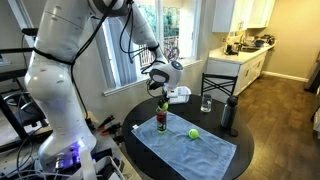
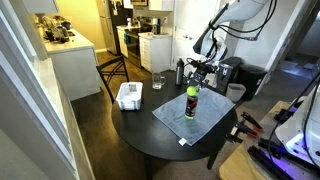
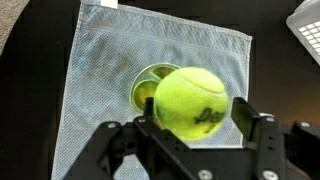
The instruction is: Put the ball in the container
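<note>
The ball [image 3: 190, 100] is sharp above blur at 6 o'clock.

The gripper [image 3: 195, 122] enters from the bottom edge, its two dark fingers [image 3: 247, 115] open on either side of the ball [image 3: 192, 100], which sits between them. Just beyond the claw, partly hidden behind the ball, sits a round green-rimmed object [image 3: 145, 86] (what it is cannot be told). Past it spreads a pale blue cloth [image 3: 105, 65] on the dark table [image 3: 28, 70]. Far off to the claw's upper right, the container [image 3: 308, 24] shows one whitish corner.
</note>
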Tool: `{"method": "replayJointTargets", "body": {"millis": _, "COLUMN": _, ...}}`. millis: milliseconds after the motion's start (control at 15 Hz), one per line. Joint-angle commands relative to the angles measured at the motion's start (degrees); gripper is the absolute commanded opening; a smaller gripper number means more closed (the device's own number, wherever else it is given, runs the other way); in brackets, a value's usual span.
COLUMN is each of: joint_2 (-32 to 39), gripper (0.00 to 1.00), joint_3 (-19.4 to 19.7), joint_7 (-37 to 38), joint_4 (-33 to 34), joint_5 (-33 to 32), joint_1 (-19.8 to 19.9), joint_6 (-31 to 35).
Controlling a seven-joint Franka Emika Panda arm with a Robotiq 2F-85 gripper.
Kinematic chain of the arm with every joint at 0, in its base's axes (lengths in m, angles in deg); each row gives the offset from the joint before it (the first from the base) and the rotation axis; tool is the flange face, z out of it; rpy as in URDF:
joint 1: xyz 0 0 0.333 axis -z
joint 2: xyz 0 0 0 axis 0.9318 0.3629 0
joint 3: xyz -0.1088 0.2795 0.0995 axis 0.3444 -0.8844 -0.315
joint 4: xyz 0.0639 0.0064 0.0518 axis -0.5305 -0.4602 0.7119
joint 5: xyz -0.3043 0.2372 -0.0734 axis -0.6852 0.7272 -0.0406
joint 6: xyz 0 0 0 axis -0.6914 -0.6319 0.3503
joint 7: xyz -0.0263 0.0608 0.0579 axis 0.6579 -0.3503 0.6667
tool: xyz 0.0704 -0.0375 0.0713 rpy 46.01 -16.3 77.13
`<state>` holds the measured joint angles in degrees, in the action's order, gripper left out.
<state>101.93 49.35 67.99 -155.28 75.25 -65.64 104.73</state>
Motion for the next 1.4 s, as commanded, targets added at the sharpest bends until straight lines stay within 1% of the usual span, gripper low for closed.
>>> {"method": "replayJointTargets", "body": {"millis": 0, "joint_2": -1.3, "gripper": 1.0, "joint_3": 1.1, "joint_7": -0.3, "joint_4": -1.9, "joint_5": 0.3, "joint_1": -1.3, "joint_6": 0.5}}
{"method": "replayJointTargets", "body": {"millis": 733, "joint_2": -0.8, "gripper": 1.0, "joint_3": 1.8, "joint_7": 0.4, "joint_4": -1.6, "joint_5": 0.2, "joint_1": -1.8, "joint_6": 0.7}}
{"method": "replayJointTargets", "body": {"millis": 800, "joint_2": 0.1, "gripper": 1.0, "joint_3": 1.6, "joint_7": 0.0, "joint_4": -0.1, "joint_5": 0.2, "joint_1": -1.5, "joint_6": -0.2}}
{"method": "replayJointTargets", "body": {"millis": 1333, "joint_2": 0.1, "gripper": 1.0, "joint_3": 1.8, "joint_7": 0.0, "joint_4": -0.1, "joint_5": 0.1, "joint_1": -1.5, "joint_6": -0.2}}
